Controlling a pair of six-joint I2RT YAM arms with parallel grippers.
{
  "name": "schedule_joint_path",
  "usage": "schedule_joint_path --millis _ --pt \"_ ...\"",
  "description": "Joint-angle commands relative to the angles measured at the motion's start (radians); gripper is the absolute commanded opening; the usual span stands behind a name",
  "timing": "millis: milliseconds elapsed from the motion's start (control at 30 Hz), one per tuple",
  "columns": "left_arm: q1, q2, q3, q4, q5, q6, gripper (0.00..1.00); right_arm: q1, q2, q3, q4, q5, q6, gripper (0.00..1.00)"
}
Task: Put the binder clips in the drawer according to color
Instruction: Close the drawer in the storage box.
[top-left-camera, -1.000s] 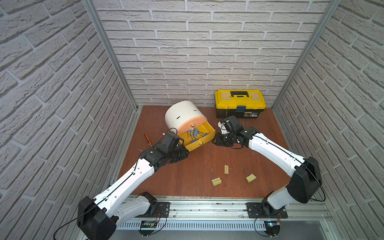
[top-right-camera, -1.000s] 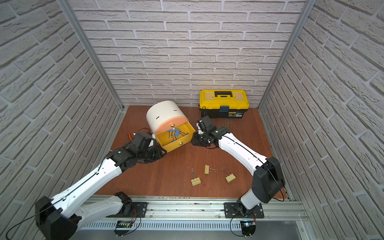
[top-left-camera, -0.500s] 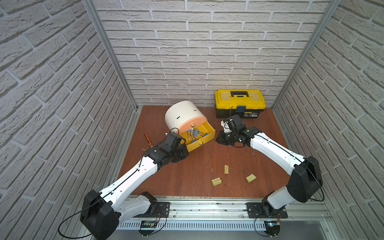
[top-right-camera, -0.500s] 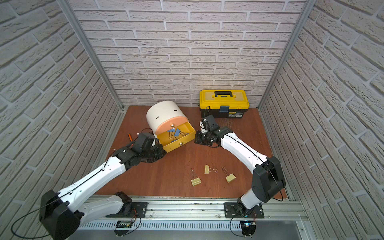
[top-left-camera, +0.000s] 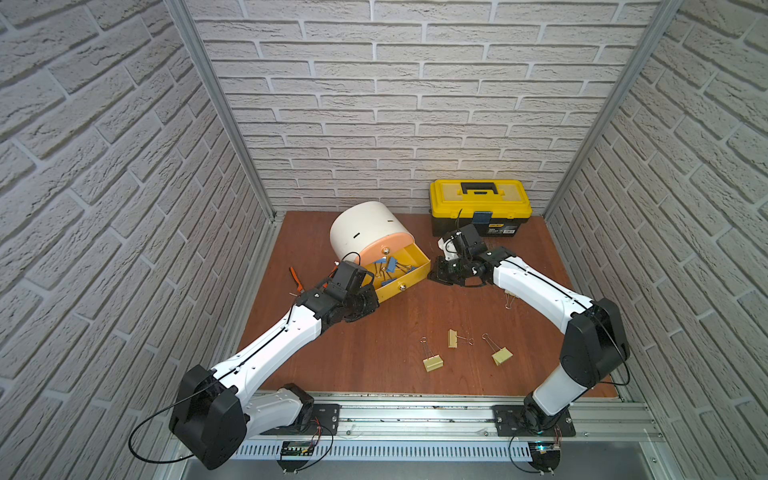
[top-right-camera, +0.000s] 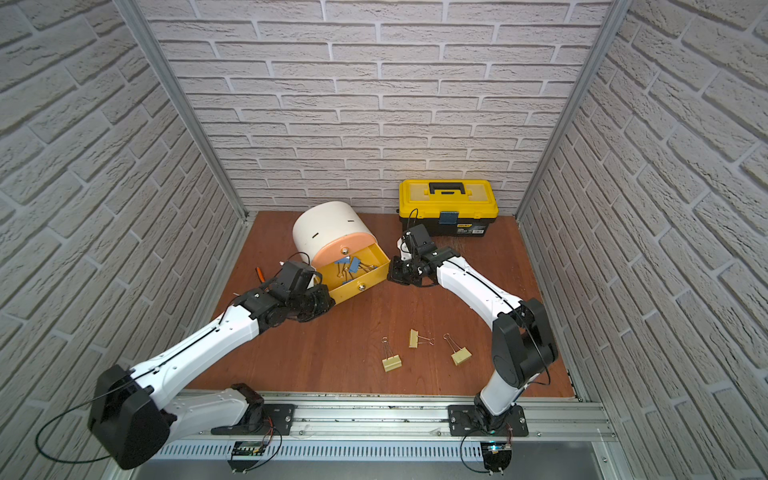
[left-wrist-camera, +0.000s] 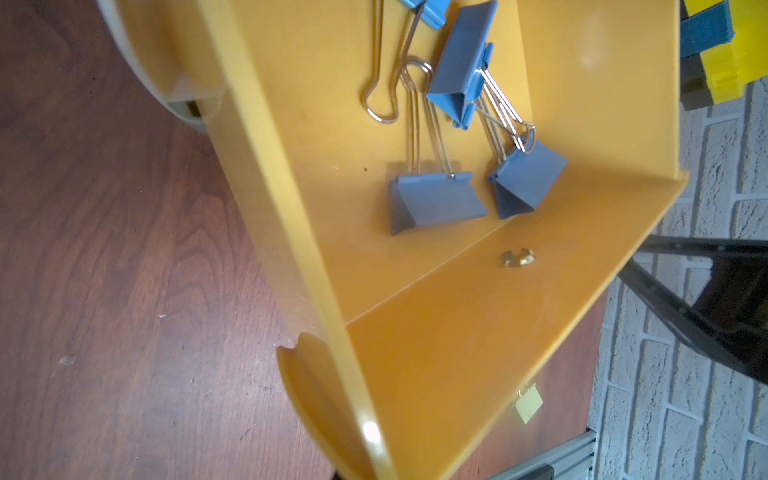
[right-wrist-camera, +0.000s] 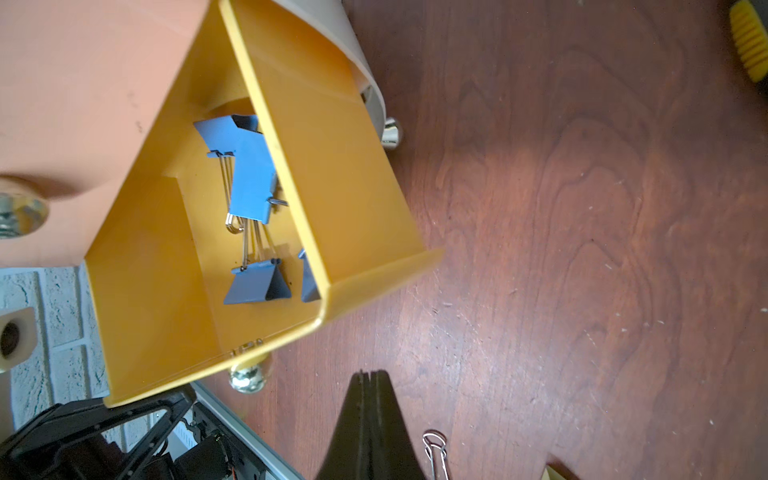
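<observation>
Top views: white round-topped drawer (top-left-camera: 365, 226) cabinet stands at the back of the tabletop (top-left-camera: 386, 332), its yellow drawer (top-left-camera: 409, 272) pulled out, the peach one above it pushed in.
Sorted so far: blue binder clips (left-wrist-camera: 436, 199) lie loose on the yellow drawer's floor, wire handles tangled over one another.
Left to sort: three pale yellow binder clips (top-left-camera: 432, 363) lie well apart from the cabinet on the front of the tabletop; another lies by the right forearm, only partly seen.
Left claw (top-left-camera: 365, 303): beside the near corner of the open drawer; its tips are hidden in the pictures, but it counts as closed, and nothing can be seen held in it.
Right claw (right-wrist-camera: 368, 399): jaws pressed together with nothing between them, well above the tabletop just beside the drawer's side wall.
How the clips will handle: light, stiff folded sheet metal, likely slick on the flat faces; the handles swing freely and snag each other.
Where to take hold: probably across the two sloping faces of the body, or on the upright handle loop where one stands clear.
Drawer: looks light, so pushing on its front may slide the whole cabinet.
Bystanders: yellow-black toolbox (top-left-camera: 480, 205) behind; orange-handled tool (top-left-camera: 296, 277) left of the cabinet.
</observation>
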Motion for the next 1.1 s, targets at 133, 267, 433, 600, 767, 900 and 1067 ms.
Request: schedule_joint_path --millis 133,267,433,600,767,900,1067 --pt "0.014 0.027 0.066 0.016 -0.007 0.029 0.0 -0.009 0.048 0.076 0.022 -0.045 -0.016 0.02" --pt "0.024 0.044 0.079 0.017 -0.002 0.035 0.0 -0.014 0.073 0.106 0.018 -0.057 -0.018 0.02" --pt "0.038 0.057 0.087 0.021 0.004 0.037 0.0 -0.018 0.101 0.141 0.014 -0.069 -0.022 0.02" --pt "0.051 0.075 0.1 0.023 0.008 0.046 0.0 -0.024 0.127 0.173 0.009 -0.079 -0.025 0.02" --pt "0.068 0.086 0.11 0.022 0.012 0.058 0.0 -0.027 0.155 0.205 0.008 -0.088 -0.02 0.02" --pt "0.084 0.096 0.119 0.02 0.021 0.066 0.0 -0.029 0.181 0.236 0.01 -0.09 -0.013 0.02" --pt "0.101 0.112 0.133 0.02 0.025 0.079 0.0 -0.031 0.214 0.272 0.014 -0.102 -0.004 0.02"
